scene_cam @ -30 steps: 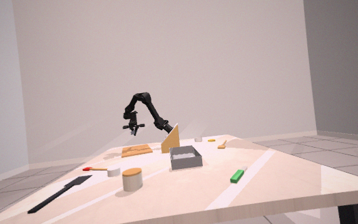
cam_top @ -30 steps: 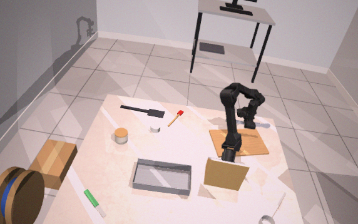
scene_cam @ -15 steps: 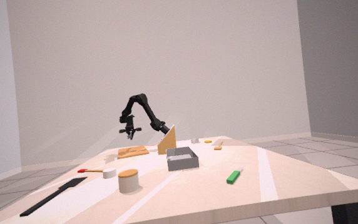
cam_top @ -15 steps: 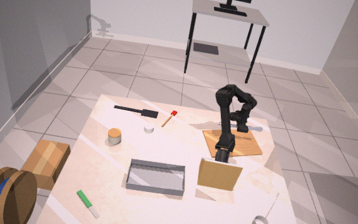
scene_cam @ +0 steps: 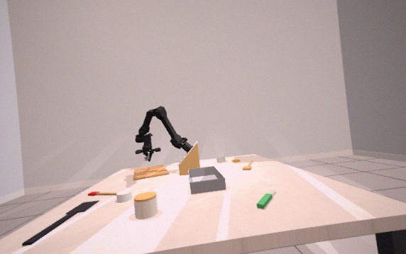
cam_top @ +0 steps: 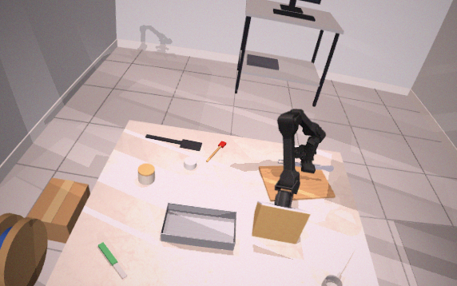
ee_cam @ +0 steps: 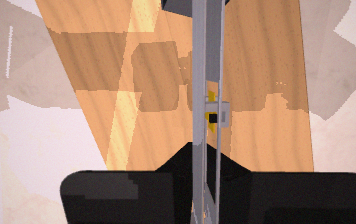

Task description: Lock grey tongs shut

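Note:
The grey tongs (cam_top: 326,168) (ee_cam: 199,75) are held level a little above the wooden board (cam_top: 276,192) (scene_cam: 150,173) (ee_cam: 265,50). Their two arms lie close together, nearly parallel, in the wrist view, with a small grey bracket and a yellow and black piece beside them. Whether the lock is engaged cannot be told. My gripper (cam_top: 308,169) (scene_cam: 148,156) (ee_cam: 196,148) is shut on the tongs, and its shadow falls on the board. The roasting tin (cam_top: 193,240) (scene_cam: 209,186) is empty, at the middle of the table.
A slanted tan panel (cam_top: 280,224) (scene_cam: 191,161) stands by the arm's base. A lidded jar (cam_top: 146,176) (scene_cam: 145,207), a white cup (cam_top: 190,164) (scene_cam: 124,196), a black spatula (cam_top: 191,144) (scene_cam: 83,206), a red-headed brush (cam_top: 222,144) and a green-handled tool (cam_top: 107,253) (scene_cam: 265,201) lie farther off.

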You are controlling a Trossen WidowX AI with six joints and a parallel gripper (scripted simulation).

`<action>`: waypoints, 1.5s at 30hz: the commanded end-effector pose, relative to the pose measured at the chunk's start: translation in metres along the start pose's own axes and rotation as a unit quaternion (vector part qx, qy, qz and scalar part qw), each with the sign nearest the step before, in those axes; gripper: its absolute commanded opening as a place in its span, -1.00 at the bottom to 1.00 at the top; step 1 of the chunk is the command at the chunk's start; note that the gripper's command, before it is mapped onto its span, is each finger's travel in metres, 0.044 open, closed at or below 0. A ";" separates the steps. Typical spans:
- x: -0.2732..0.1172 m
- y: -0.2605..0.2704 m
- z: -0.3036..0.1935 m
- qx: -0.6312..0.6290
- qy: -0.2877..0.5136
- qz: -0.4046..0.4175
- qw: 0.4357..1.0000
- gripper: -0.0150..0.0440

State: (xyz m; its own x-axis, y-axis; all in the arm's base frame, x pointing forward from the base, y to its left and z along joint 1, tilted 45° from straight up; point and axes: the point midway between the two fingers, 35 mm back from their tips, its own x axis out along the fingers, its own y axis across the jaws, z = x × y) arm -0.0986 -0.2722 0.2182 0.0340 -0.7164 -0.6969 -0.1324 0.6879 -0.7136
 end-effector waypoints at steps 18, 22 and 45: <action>0.033 0.002 0.004 0.003 0.002 0.000 1.000 -1.00; 0.039 0.003 0.006 0.003 0.002 -0.001 1.000 -1.00; 0.041 0.002 0.007 0.002 -0.001 -0.002 1.000 0.51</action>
State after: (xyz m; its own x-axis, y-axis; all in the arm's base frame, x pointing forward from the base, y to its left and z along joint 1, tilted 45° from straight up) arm -0.0904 -0.2990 0.1873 0.0372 -0.7185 -0.6946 -0.1285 0.6858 -0.7163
